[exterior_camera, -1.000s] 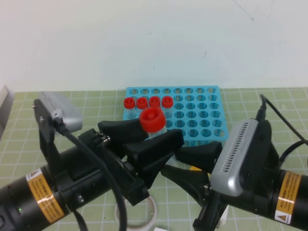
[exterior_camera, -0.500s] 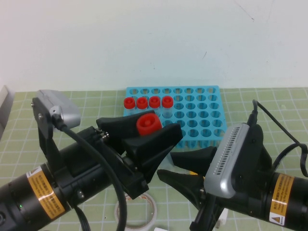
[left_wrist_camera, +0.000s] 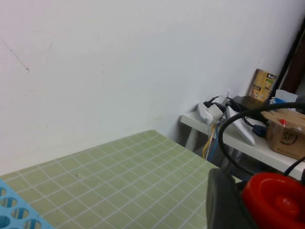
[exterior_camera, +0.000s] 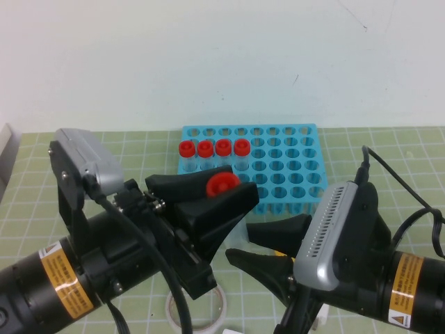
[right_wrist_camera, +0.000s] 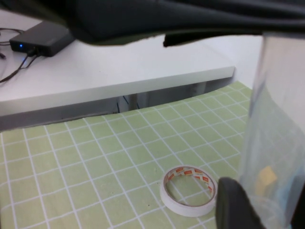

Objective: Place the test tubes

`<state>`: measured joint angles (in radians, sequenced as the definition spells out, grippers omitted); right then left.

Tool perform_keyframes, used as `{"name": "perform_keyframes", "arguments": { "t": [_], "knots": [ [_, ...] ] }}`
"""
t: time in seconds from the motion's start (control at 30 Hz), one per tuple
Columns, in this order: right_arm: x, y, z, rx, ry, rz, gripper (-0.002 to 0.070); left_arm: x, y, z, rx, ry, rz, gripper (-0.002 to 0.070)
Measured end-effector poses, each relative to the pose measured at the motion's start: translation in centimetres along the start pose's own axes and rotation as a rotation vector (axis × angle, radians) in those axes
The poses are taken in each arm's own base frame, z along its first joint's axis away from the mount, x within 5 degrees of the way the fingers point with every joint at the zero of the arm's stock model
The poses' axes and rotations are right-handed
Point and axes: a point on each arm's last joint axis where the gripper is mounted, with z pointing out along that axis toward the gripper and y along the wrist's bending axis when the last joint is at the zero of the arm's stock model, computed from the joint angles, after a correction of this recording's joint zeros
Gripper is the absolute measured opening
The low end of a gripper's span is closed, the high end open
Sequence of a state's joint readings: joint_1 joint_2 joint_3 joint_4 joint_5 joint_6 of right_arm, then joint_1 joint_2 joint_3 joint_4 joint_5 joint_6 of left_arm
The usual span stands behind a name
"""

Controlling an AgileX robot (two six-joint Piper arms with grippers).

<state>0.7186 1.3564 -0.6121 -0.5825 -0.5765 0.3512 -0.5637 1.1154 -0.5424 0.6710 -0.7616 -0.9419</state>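
1. Bright, even indoor light falls on the white wall (exterior_camera: 222,62), which looks flat and pale.
2. The high view is soft and slightly grainy, and the black arms show little detail.
3. In the left wrist view, the close red cap (left_wrist_camera: 279,200) is blurred.
4. In the right wrist view, the test tube (right_wrist_camera: 274,133) is a hazy smear, while the tape roll (right_wrist_camera: 188,190) is sharper.

We see a pale green mat (exterior_camera: 139,142) ruled in a white grid, running back to a white wall. A blue rack (exterior_camera: 292,149) of round wells stands on it toward the wall. A roll of tape (right_wrist_camera: 183,206) lies flat nearer the front, well apart from the rack. A grey slab (exterior_camera: 5,156) sits at the left edge.
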Motion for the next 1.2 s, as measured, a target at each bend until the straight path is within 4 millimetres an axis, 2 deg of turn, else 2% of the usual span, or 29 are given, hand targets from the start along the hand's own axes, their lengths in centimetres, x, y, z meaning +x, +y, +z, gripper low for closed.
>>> {"name": "perform_keyframes", "arguments": {
  "t": [0.47, 0.67, 0.73, 0.83, 0.9, 1.0, 1.1, 1.2],
  "knots": [
    [-0.1, 0.2, 0.1, -0.021, -0.016, 0.129, 0.0230, -0.2, -0.1, 0.1, 0.006, -0.008, 0.038, 0.0267],
    [0.2, 0.5, 0.1, -0.054, 0.015, 0.112, 0.0231, -0.1, 0.0, 0.1, 0.002, 0.002, 0.064, 0.0267],
    [0.4, 0.5, 0.1, -0.045, 0.043, 0.114, 0.0267, -0.1, 0.0, 0.1, -0.002, 0.008, 0.074, 0.0266],
    [1.0, 0.1, -0.2, -0.002, 0.117, 0.125, 0.0408, 0.0, 0.0, 0.1, 0.001, 0.008, 0.082, 0.0266],
    [0.8, -0.1, -0.7, 0.032, 0.145, 0.120, 0.0496, 0.0, 0.0, 0.1, 0.001, 0.008, 0.081, 0.0266],
    [0.1, -0.3, -1.9, 0.068, 0.163, 0.071, 0.0541, -0.1, 0.0, 0.1, 0.000, 0.007, 0.081, 0.0266],
    [-1.4, -0.4, -4.0, 0.112, 0.159, -0.050, 0.0541, -0.1, 0.0, 0.1, 0.000, 0.007, 0.083, 0.0266],
    [-3.1, -0.6, -6.6, 0.187, 0.131, -0.120, 0.0486, -0.1, 0.0, 0.1, 0.000, 0.007, 0.106, 0.0266]
  ]
}}
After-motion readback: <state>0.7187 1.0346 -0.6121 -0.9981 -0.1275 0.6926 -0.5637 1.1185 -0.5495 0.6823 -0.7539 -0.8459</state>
